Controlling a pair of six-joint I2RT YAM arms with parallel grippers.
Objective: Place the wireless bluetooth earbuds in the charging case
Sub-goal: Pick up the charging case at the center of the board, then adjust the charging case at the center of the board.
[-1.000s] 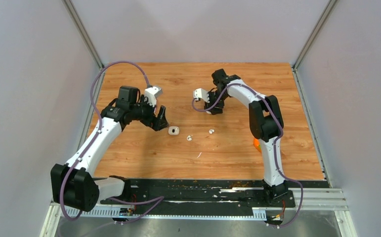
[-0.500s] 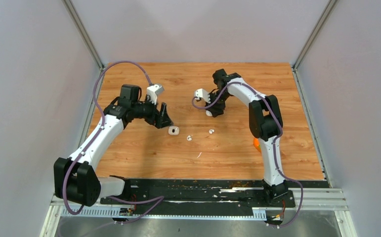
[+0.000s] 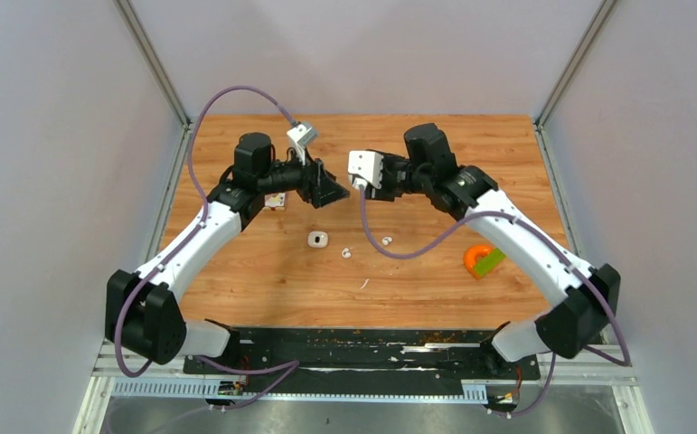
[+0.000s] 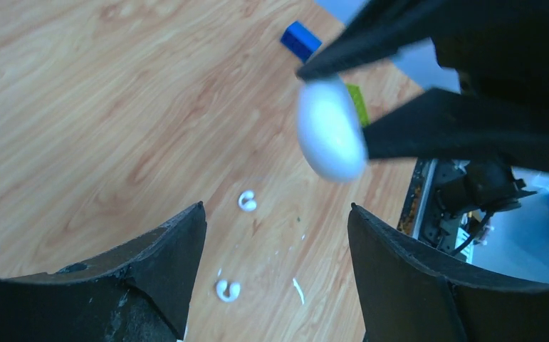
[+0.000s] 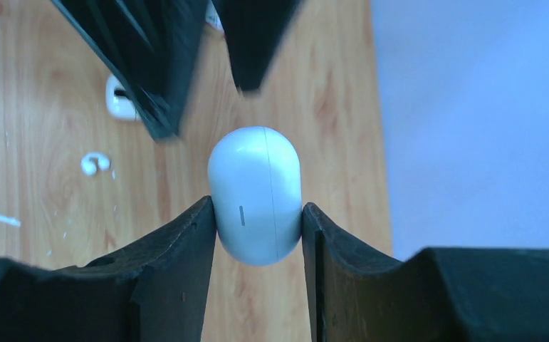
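While raised clear of the wooden table [image 3: 417, 298], clamps the charging case [image 5: 255, 194] in the right gripper [image 5: 257, 208], with a black finger pressed against each flank. Shows that case as a glossy white oval, lid closed, with a thin seam down its length and a short dark mark near the gripped end. Holds it in the air over the far middle of the table, touching no wood.

Points the left gripper [image 4: 277, 210] straight at the case from close by, almost tip to tip with the right one. Presents those fingers spread wide, with nothing between them and no contact with the case.

Has the wireless bluetooth earbuds [image 3: 345, 253] lying loose on the table below, outside the case. Places one near the centre line and a second earbud [image 3: 387, 240] a little to its right and slightly farther back, with a gap of bare wood between the two.

Includes, just left of the earbuds, a small white squarish piece [image 3: 317, 240] with a dark centre; cannot tell what. Adds a thin white sliver [image 3: 363, 284] nearer the arm bases. Sets an orange ring with a green piece [image 3: 482, 259] well off to the right, beside the right forearm.
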